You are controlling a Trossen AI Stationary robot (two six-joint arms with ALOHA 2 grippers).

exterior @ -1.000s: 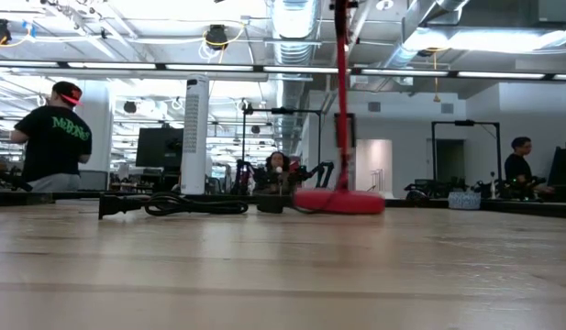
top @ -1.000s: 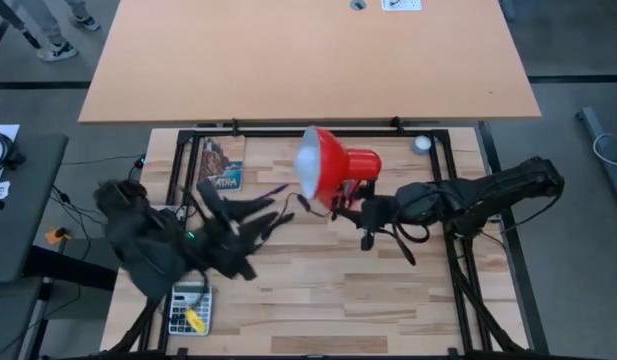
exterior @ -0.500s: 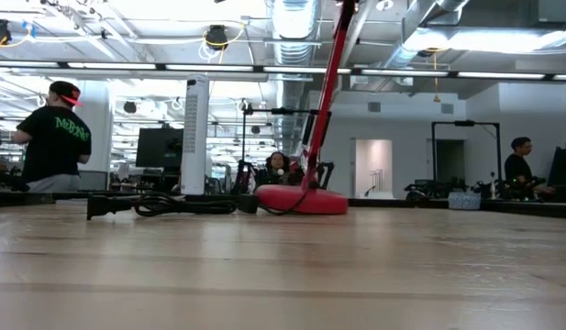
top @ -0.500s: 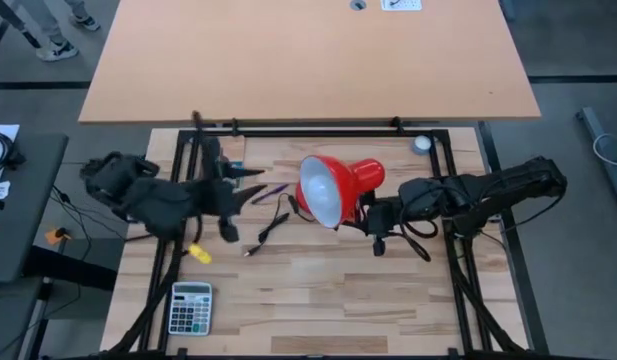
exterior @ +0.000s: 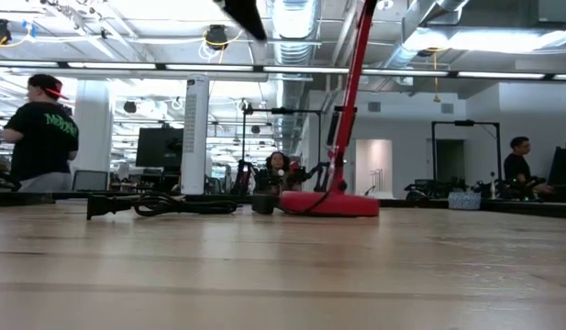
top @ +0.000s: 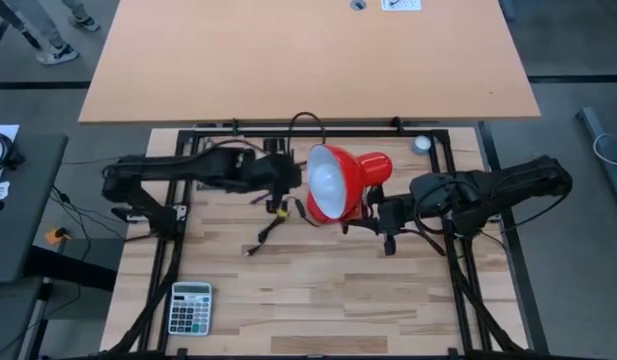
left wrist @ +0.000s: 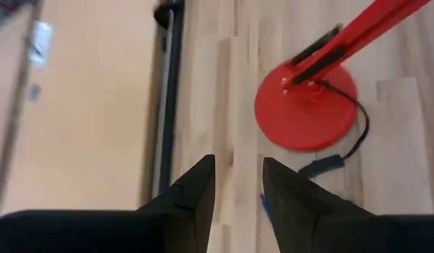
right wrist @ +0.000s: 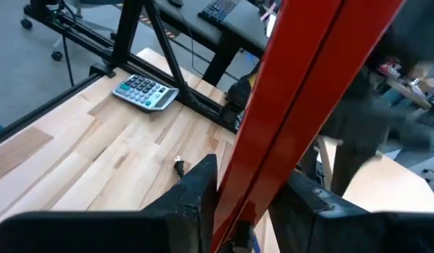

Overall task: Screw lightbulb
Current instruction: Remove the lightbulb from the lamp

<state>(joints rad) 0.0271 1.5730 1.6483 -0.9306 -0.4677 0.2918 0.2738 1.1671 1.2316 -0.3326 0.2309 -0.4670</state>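
Wooden table [top: 318, 300], right gripper [right wrist: 243, 204] clamped on red lamp's arm [right wrist: 287, 98], left gripper [left wrist: 238, 186] slightly open, empty, beside shade [top: 336, 186] holding the lightbulb [top: 327, 182].

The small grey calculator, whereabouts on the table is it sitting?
In the high view the small grey calculator lies near the wooden table's front left corner, apart from the red lamp and both grippers.

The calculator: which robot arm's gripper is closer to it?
Left. The left gripper is up-table and right of the calculator; the right gripper, at the lamp arm, is farther right.
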